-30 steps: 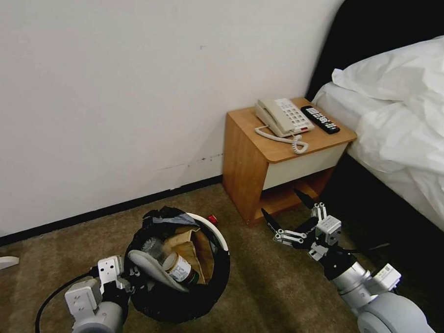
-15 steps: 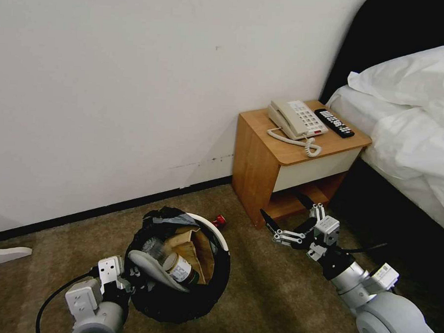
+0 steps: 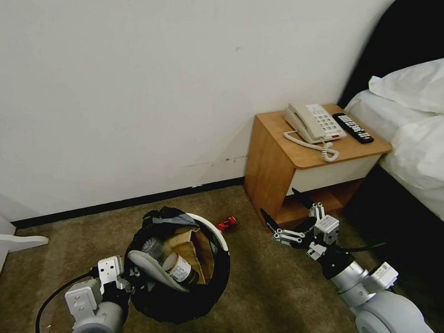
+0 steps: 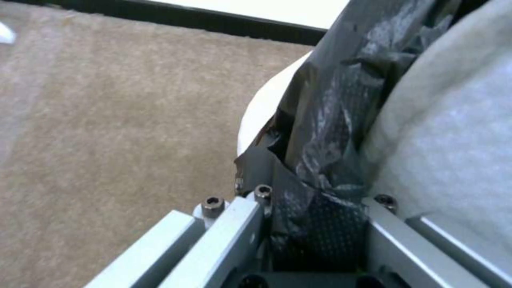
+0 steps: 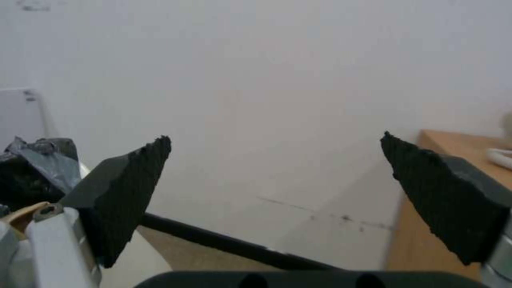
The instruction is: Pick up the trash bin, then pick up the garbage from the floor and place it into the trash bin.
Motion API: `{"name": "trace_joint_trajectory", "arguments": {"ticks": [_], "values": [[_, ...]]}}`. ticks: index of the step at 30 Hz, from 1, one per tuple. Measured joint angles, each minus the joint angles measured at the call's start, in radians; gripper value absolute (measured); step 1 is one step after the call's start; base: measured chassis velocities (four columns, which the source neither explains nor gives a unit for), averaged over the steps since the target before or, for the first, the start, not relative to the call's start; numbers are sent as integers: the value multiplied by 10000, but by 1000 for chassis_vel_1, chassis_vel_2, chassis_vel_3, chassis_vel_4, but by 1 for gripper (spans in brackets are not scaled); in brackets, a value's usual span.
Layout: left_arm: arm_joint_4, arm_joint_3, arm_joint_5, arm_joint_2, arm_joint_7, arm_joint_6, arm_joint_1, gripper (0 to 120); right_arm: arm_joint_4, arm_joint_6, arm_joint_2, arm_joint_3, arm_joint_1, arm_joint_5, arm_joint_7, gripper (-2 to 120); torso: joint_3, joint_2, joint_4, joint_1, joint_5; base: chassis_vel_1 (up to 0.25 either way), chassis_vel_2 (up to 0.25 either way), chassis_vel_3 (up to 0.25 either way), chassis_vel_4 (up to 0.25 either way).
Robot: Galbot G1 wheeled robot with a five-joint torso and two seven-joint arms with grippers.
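Between the closed fingers of the left gripper (image 3: 129, 274), the near rim of the trash bin (image 3: 216, 284) is clamped through its black liner, as seen close up in the left wrist view (image 4: 315, 224). Inside the bin, beyond those fingers, a white slipper (image 3: 151, 266), a bottle (image 3: 179, 268) and a brown paper bag (image 3: 194, 251) are held. The right gripper (image 3: 284, 213) is poised above the carpet (image 3: 265, 296) with its fingers (image 5: 125, 192) spread wide and nothing between them. Off the left fingertip, toward the wall, a red can (image 3: 226, 223) is seen lying on the carpet just beyond the bin, near the nightstand (image 3: 310, 175)
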State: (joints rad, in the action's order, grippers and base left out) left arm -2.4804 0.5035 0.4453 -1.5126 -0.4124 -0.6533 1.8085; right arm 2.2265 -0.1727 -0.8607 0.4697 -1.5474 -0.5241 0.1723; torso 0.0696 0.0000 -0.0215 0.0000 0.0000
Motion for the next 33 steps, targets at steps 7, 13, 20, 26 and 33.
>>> {"name": "trace_joint_trajectory", "arguments": {"ticks": [7, 13, 20, 26, 33], "values": [[1, 0, 5, -5, 2, -8, -15, 0, -19, 9, -5, -19, 13, -6, 0, 100, 0, 0, 0, 0, 0, 86, 87, 75, 84], [23, 0, 11, -5, 2, -9, -36, 0, -34, 19, -10, -42, 43, -15, 2, 100, 0, 0, 0, 0, 0, 115, 106, 107, 110], [34, 7, 26, -5, 2, -8, -48, 0, -51, 25, -17, -76, 74, -19, 7, 100, 0, 2, 0, 1, 0, 138, 121, 122, 124], [38, 14, 26, -13, -6, -11, -49, 0, -79, 30, -30, -123, 111, -20, 7, 100, 0, 2, 1, 1, 0, 132, 134, 137, 127], [93, 23, -99, -8, -50, 27, -67, 0, -124, 39, -59, -142, 140, -20, -21, 100, 0, 2, 5, 0, 0, 113, 116, 108, 116]]}}
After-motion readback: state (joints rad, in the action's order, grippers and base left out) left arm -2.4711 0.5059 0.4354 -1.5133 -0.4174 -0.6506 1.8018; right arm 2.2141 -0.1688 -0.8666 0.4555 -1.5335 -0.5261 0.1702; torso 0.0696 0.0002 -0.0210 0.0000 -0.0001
